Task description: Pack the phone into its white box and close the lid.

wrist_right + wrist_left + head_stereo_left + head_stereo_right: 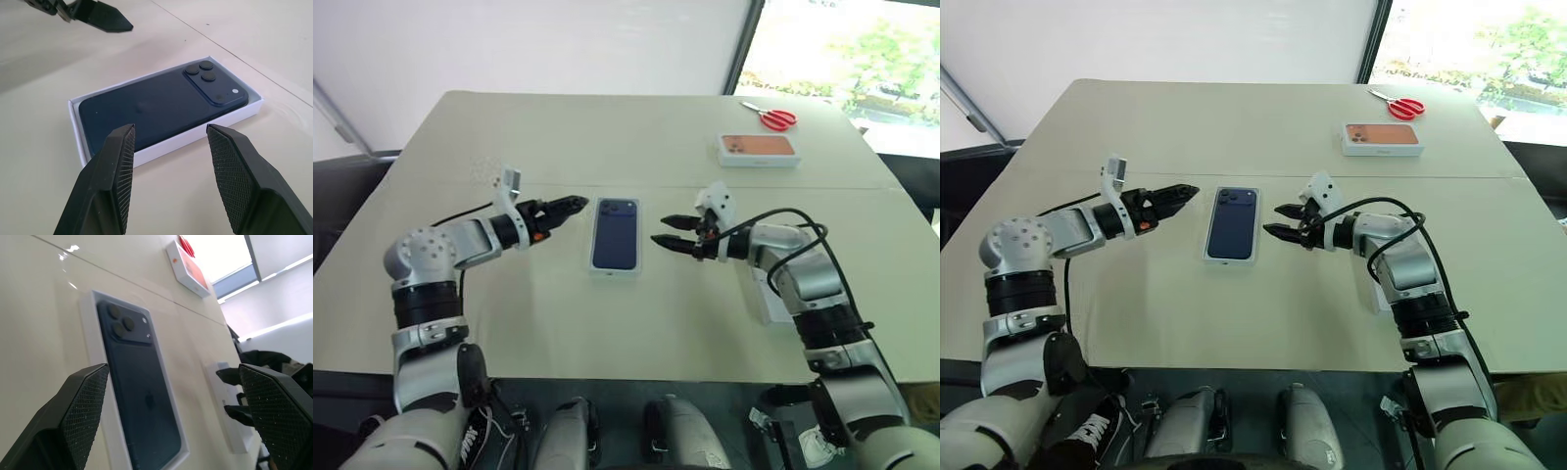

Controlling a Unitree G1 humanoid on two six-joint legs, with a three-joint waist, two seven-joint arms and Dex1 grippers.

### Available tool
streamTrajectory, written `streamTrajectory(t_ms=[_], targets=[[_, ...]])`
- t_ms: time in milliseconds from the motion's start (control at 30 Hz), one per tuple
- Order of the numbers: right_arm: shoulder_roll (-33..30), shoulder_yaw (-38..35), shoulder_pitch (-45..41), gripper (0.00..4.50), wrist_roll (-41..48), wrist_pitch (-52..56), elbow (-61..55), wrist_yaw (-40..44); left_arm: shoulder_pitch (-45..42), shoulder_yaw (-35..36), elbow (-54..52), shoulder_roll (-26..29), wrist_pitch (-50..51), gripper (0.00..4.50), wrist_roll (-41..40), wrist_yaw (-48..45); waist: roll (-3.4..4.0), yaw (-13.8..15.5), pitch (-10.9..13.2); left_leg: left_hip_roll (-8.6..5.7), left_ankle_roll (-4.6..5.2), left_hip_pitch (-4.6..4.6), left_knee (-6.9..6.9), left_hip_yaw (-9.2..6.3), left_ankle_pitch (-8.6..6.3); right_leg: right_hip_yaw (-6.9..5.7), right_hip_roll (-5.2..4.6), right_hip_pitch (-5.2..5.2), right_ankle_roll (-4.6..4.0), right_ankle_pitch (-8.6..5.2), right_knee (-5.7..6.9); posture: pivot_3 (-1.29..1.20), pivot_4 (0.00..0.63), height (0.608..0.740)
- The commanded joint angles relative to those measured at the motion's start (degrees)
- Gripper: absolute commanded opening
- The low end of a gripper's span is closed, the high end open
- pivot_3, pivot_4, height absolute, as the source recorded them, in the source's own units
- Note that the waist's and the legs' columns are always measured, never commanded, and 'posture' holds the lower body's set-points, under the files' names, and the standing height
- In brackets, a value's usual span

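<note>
Phone (614,233) sits in the white box (171,144), lid's next. Left pincer (576,206) and right pincer (659,231) both gape empty

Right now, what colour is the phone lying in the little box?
Dark navy blue; the phone shows best in the right wrist view.
</note>
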Motion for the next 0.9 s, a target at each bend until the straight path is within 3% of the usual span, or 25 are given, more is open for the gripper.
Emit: streamTrajectory(t_ms=[33,67,167,233,267,667,900], targets=[[1.06,-0.33,-2.61,1.91,-1.93,-2.55,1.86,-2.89,1.12,-0.30,-0.74,1.06,-3.37,3.28,1.96,-0.27,0.00,0.00,0.00,0.00,0.00,0.00,0.00,0.00,0.00,0.00,0.00,0.00,0.00,0.00,0.00,0.00,0.150,0.740],[1.33,0.02,-3.04,1.61,-3.37,-3.38,3.21,-4.31,1.82,-1.54,-1.20,1.22,-5.40,2.74,3.65,-0.12,0.01,-0.01,0.00,0.00,0.00,0.00,0.00,0.00,0.00,0.00,-0.01,0.00,-0.01,0.00,0.00,0.00,0.150,0.740],[1.78,2.10,-3.13,0.15,-7.89,-7.75,6.11,-7.05,2.14,-2.28,-0.11,-0.19,-9.43,1.26,6.62,2.01,0.01,0.06,0.00,0.00,-0.01,0.00,-0.01,-0.01,0.00,0.00,-0.02,-0.01,-0.02,0.00,0.00,0.00,0.150,0.740],[2.66,2.81,-2.93,0.00,-8.92,-8.64,6.99,-7.84,2.42,-4.93,0.56,-1.19,-12.64,0.27,9.67,2.32,0.01,0.05,0.00,0.00,-0.01,-0.01,-0.03,-0.01,0.00,0.00,-0.02,-0.02,-0.03,0.00,-0.02,0.00,0.150,0.740],[3.09,3.34,-2.80,0.00,-9.69,-9.35,7.28,-8.35,2.45,-6.08,0.92,-1.82,-13.81,0.09,10.65,1.99,0.01,0.05,0.00,0.00,-0.01,-0.03,-0.03,-0.01,0.00,0.00,-0.02,-0.03,-0.03,0.00,-0.02,0.00,0.150,0.740],[7.52,8.08,-3.12,0.00,-15.00,-11.43,9.04,-11.52,-2.91,-17.11,15.78,-7.93,-25.19,0.09,22.09,-3.31,0.01,0.04,0.00,-0.01,0.01,-0.04,-0.01,0.01,0.00,-0.01,-0.02,-0.03,-0.02,0.00,0.00,0.00,0.150,0.740],[5.95,8.39,-0.78,0.00,-16.23,-11.00,6.79,-10.45,-3.37,-20.26,15.07,-11.66,-24.10,0.09,24.08,-6.58,0.01,0.31,-0.01,-0.03,0.02,-0.03,0.01,0.01,0.00,-0.02,-0.02,0.00,-0.01,0.01,0.01,0.00,0.150,0.740]])
